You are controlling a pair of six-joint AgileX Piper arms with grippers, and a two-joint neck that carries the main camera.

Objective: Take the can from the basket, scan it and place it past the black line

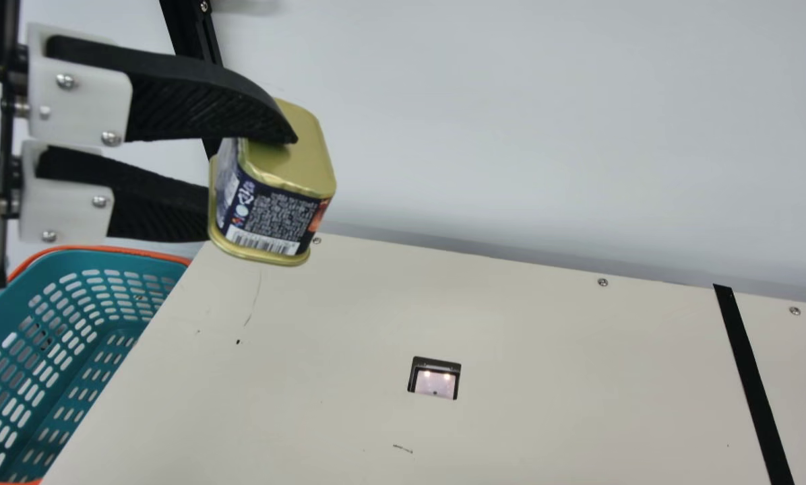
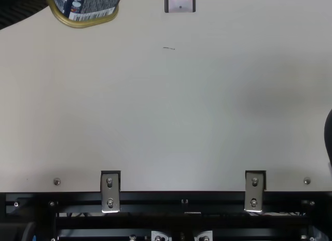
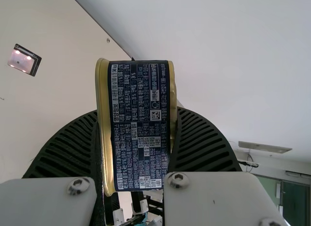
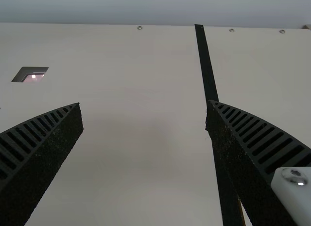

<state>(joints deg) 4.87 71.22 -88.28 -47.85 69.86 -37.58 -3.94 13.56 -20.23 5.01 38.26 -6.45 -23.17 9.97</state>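
left gripper is pinching the can by the tabletop's far left corner, leaving its barcode bare (for the scanner, i guess), while right gripper is gaping empty

Left pincer is gripping, right pincer has its fingers wide apart.
In the main view, the left pincer comes in from the left side, raised, its two black ribbed fingers one above the other, held by white mounts; in the right wrist view, the right pincer has both fingertips well separated, and nothing is between them.
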